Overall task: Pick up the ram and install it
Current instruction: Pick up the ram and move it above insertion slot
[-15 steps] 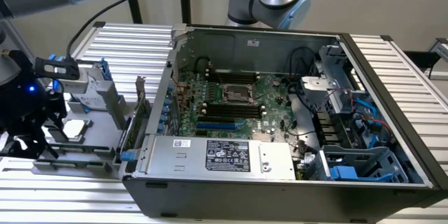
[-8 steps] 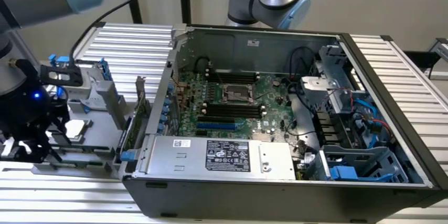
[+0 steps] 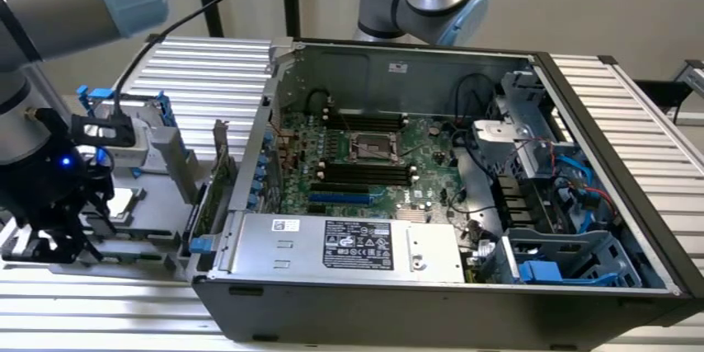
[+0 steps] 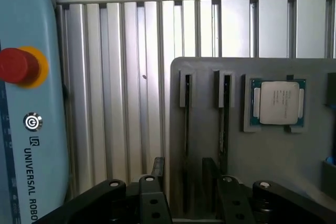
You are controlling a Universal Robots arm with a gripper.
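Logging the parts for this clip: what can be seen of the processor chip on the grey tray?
The processor chip is square, with a dull silver metal-looking lid bearing faint print and a green board edge around it. It lies flat, lid up, in a framed pocket of the grey tray; nothing else touches it.
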